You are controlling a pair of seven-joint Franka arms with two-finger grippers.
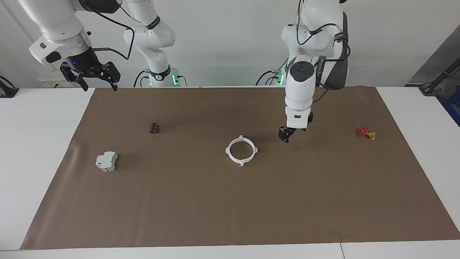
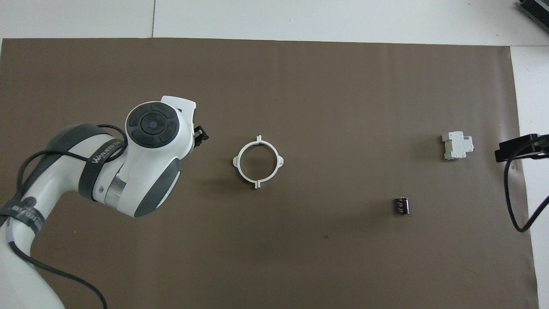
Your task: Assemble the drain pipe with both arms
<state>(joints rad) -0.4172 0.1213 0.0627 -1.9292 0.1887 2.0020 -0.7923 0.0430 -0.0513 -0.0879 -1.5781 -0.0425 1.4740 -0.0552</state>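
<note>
The drain pipe (image 1: 242, 150) lies flat on the brown mat (image 1: 230, 216) as one closed white ring with four small tabs, and nothing touches it. Judged from that, the joining step looks done and the step in hand is clearing the arms away.

The left gripper (image 1: 284, 135) is raised over the mat beside the ring, toward the left arm's end of the table, apart from the ring and holding nothing; its fingers cannot be made out clearly in either view, but its jaws read as standing wide. The right gripper (image 1: 96, 73) is raised over the mat's edge toward the right arm's end, well apart from the ring, fingers spread and empty; that arm waits.

Other things sit clear of the ring: a grey-white block (image 1: 106, 161) and a small dark cylinder (image 1: 154, 128) toward the right arm's end, and a red-and-yellow valve piece (image 1: 366, 132) toward the left arm's end (none belongs to the assembly).

The next move probably calls only for moving the left gripper, already up and clear of the ring, farther toward the left arm's end; if the halves are not fully seated, both arms would need to press them together again.
</note>
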